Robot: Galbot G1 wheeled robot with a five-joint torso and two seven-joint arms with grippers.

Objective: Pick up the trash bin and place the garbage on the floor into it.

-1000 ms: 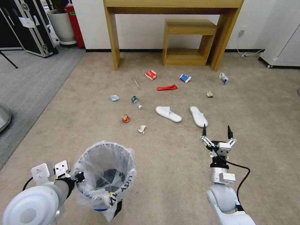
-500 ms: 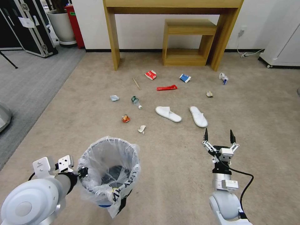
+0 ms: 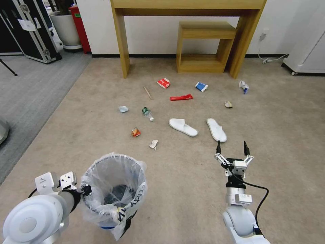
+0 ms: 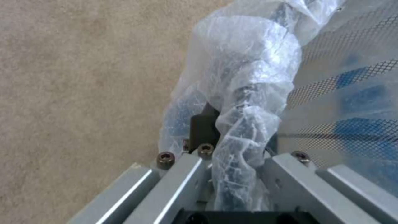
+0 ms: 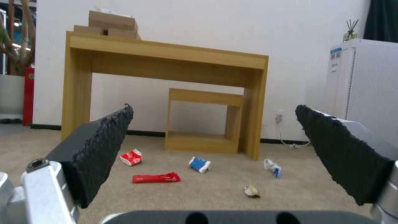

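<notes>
Left hand (image 3: pixel 86 190): low at the robot's left, arm reaching forward; fingers clamped on the near-left rim of the bin, pinching the bag folded over it.
Right hand (image 3: pixel 231 149): extended forward at the robot's right, above the beige-tan short-pile carpet floor (image 3: pixel 277 142); black fingers (image 5: pixel 97 146) spread wide apart, gripping nothing, just short of the nearer slipper.
Small round blue trash bin lined with a crinkly translucent white plastic bag (image 3: pixel 113 189): upright beside the left hand; whether it rests on the carpet cannot be told.
Bin contents: dark bottom visible through the bag; no litter discernible.
Garbage: two white slippers (image 3: pixel 183 126), red wrapper (image 3: pixel 181 97), red-white carton (image 3: pixel 163 82), blue-white packet (image 3: pixel 201 86), all on the carpet well ahead.
</notes>
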